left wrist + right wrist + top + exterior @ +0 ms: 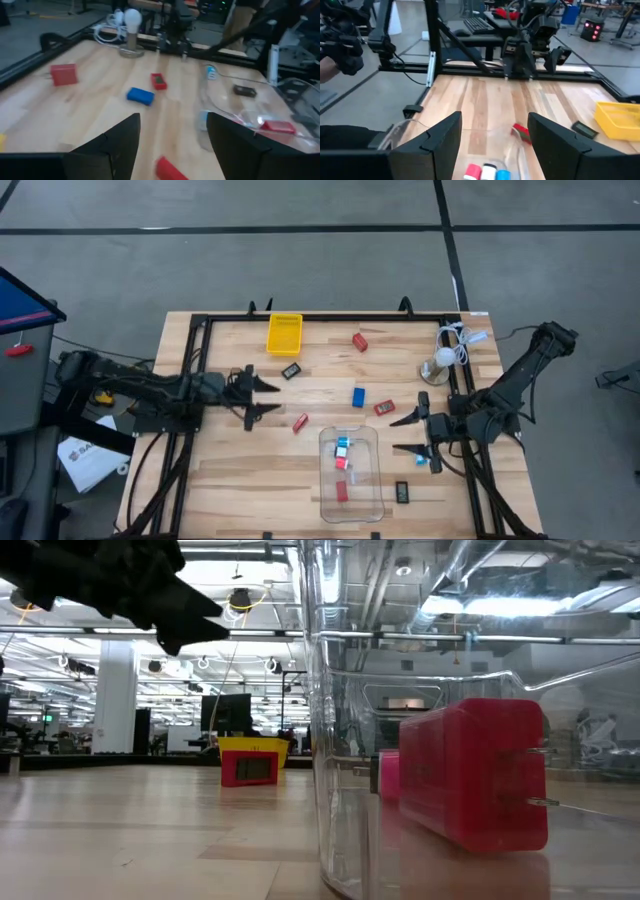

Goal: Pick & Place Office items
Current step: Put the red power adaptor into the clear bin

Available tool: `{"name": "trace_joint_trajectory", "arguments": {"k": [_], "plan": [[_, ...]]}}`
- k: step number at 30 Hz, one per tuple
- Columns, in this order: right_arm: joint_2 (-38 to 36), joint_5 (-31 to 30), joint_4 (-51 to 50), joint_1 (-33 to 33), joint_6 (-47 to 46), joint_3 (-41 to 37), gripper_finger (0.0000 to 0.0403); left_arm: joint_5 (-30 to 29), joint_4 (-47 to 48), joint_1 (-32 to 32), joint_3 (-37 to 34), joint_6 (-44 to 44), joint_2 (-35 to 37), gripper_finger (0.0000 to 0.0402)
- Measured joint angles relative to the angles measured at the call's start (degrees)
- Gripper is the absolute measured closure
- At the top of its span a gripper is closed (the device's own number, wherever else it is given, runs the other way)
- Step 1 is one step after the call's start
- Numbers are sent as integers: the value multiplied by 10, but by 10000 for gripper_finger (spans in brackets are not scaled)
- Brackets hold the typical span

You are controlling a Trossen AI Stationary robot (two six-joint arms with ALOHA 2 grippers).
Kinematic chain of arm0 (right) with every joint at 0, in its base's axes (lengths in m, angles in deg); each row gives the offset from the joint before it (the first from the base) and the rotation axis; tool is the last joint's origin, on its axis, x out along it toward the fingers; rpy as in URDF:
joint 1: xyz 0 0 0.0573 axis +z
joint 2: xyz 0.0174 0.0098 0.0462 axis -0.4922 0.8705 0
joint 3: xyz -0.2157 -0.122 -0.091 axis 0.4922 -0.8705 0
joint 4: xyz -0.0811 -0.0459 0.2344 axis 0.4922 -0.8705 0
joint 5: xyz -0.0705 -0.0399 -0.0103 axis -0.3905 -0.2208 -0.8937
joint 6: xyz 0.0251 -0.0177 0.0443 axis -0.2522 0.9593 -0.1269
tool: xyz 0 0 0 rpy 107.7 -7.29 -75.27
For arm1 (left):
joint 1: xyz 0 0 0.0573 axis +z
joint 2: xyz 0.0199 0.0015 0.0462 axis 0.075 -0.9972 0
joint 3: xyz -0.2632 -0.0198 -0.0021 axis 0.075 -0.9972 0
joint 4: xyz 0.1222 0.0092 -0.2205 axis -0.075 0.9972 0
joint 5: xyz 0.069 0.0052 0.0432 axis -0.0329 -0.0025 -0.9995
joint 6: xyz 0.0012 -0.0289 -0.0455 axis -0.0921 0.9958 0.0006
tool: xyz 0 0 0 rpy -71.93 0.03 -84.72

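Note:
The office items lie scattered. On the wood are red blocks (360, 341) (384, 408) (300, 422), a blue block (358, 396), black rectangles (291, 370) (402, 492) and a cyan bit (421, 460). My left gripper (265, 398) hovers open left of the red block (170, 169), touching nothing. My right gripper (405, 434) hovers open beside the clear bin's (350, 475) right far corner. Inside the bin lie white, cyan and red pieces (342, 448) and a red block (341, 491), which also show in the right wrist view (487, 172).
A yellow tray (284, 333) sits near the far edge. A white lamp with coiled cable (440, 365) stands at the far right. A black frame (200, 320) rims the table. Bare wood lies at the near left.

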Motion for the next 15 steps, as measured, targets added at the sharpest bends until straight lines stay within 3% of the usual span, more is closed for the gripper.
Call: {"name": "trace_joint_trajectory", "arguments": {"k": [3, 8, 15], "plan": [[-6, -9, -35, -12, -19, 0, 181, 15, 12, 38, 0, -11, 5, 193], [-2, -15, -106, -51, -74, 0, 181, 19, 43, 47, -1, -27, 5, 210], [3, -11, -137, -91, -99, 0, 181, 36, -52, 46, -69, -56, 9, 228]]}}
